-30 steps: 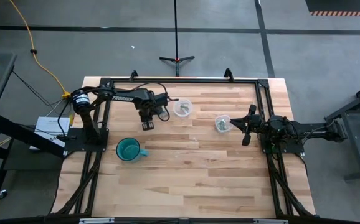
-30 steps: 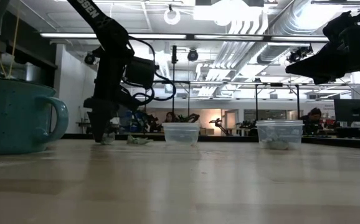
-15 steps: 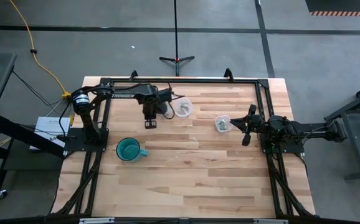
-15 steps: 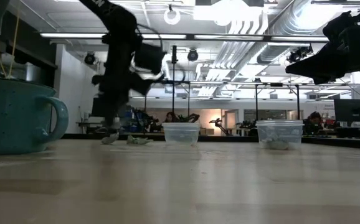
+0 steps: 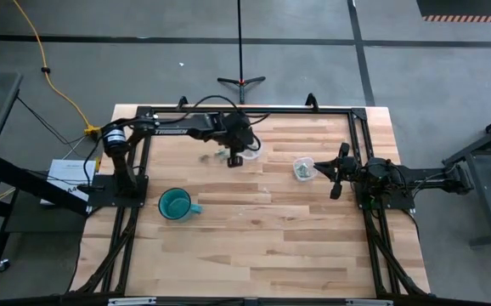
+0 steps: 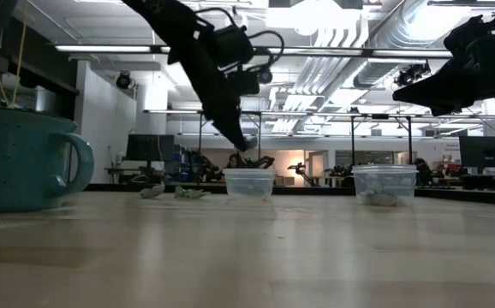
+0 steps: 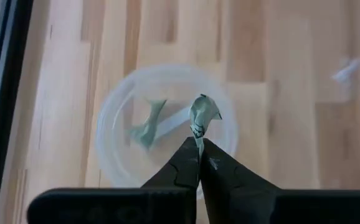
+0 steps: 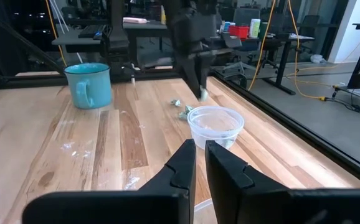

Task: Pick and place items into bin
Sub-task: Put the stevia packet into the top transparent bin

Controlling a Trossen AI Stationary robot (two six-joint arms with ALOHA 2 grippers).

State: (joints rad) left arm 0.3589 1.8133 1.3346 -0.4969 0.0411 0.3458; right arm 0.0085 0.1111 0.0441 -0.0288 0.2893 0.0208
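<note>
My left gripper [image 7: 199, 163] is shut on one tiny pale green-grey piece [image 7: 202, 114] and hangs above the left clear cup [image 7: 167, 127]. That cup [image 5: 249, 146] holds another piece [image 7: 145, 129]. Seen from the low view, the left gripper [image 6: 241, 144] is well above the cup [image 6: 249, 184]. Two more pieces [image 6: 172, 192] lie on the wood left of that cup. The right clear cup [image 5: 303, 168] holds several pieces. My right gripper [image 5: 336, 173] waits just right of it, raised, with a narrow gap between its fingers [image 8: 200, 154]. My left gripper pinches the pale green-grey piece by its lower end [image 7: 198, 138] between its two fingertips. The fingers slant down from above. The piece is lifted clear and sticks out past the fingertips, over the cup's opening.
A teal mug [image 5: 176, 205] stands on the near left part of the table, well away from both cups. A black frame [image 5: 245, 110] runs along the far edge and down both sides. Bare wood fills the near half.
My left gripper has risen from the table by the loose pieces and swung toward the table's right, ending tilted above the left clear cup. The piece between its fingers has come with it, lifted clear of the wood.
</note>
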